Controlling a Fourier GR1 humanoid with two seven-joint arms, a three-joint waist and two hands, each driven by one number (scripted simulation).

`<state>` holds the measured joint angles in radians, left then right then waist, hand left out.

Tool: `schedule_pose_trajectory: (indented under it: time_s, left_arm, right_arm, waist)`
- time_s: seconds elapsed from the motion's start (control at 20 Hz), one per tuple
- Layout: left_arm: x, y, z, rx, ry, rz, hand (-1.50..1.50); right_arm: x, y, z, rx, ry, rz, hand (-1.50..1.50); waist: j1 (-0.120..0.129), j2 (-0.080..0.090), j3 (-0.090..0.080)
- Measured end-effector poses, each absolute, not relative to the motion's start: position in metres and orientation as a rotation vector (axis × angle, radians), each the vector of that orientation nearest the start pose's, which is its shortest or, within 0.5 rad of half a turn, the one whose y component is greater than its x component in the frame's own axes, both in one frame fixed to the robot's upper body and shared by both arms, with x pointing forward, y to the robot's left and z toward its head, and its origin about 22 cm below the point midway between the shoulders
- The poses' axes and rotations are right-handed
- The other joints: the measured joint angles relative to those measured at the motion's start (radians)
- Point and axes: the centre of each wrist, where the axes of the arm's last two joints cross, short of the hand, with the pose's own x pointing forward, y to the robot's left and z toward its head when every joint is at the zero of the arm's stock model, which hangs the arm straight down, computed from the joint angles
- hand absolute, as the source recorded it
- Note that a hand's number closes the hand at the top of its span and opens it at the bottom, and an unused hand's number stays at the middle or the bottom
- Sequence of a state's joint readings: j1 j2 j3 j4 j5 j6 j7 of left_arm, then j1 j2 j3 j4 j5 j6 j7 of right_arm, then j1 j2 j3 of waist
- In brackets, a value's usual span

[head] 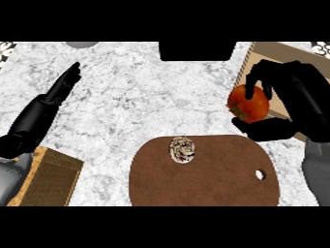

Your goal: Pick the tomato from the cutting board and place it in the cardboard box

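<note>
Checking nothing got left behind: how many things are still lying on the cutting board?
1: a small patterned oval object near the top edge of the cutting board. The tomato is off the board, held in the right hand.

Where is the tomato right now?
In the head view, the tomato is at the right, held in the right hand, off the cutting board and beside the cardboard box.

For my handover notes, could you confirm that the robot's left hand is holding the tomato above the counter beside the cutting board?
Not quite: the head view shows the right hand curled round the tomato, above the counter beside the cutting board.
</note>
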<state>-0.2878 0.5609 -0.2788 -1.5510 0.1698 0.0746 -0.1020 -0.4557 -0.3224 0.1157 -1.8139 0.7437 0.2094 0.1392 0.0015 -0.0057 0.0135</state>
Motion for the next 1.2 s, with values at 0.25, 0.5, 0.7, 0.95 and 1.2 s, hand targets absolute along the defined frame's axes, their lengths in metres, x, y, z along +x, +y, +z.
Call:
schedule_pose_trajectory:
  time_s: [0.25,0.5,0.7,0.95,1.2]
  left_arm:
    - [0.296,0.262,0.091,0.114,-1.803,-0.558,0.0]
    - [0.296,0.266,0.092,0.103,-1.818,-0.559,0.0]
    - [0.298,0.263,0.093,0.101,-1.815,-0.567,0.0]
    - [0.301,0.263,0.093,0.1,-1.821,-0.574,0.0]
    - [0.302,0.263,0.093,0.087,-1.826,-0.583,0.0]
  right_arm:
    - [0.32,-0.246,0.201,-0.882,-1.831,0.86,1.5]
    - [0.354,-0.29,0.21,-0.969,-1.753,0.831,1.5]
    - [0.373,-0.322,0.205,-0.998,-1.622,0.928,1.5]
    - [0.388,-0.356,0.194,-0.932,-1.411,1.054,1.5]
    - [0.398,-0.384,0.184,-0.865,-1.262,1.164,1.5]
  waist:
    - [0.005,0.003,-0.002]
    - [0.016,0.008,-0.004]
    - [0.023,0.011,-0.004]
    - [0.03,0.013,-0.003]
    - [0.039,0.015,-0.003]
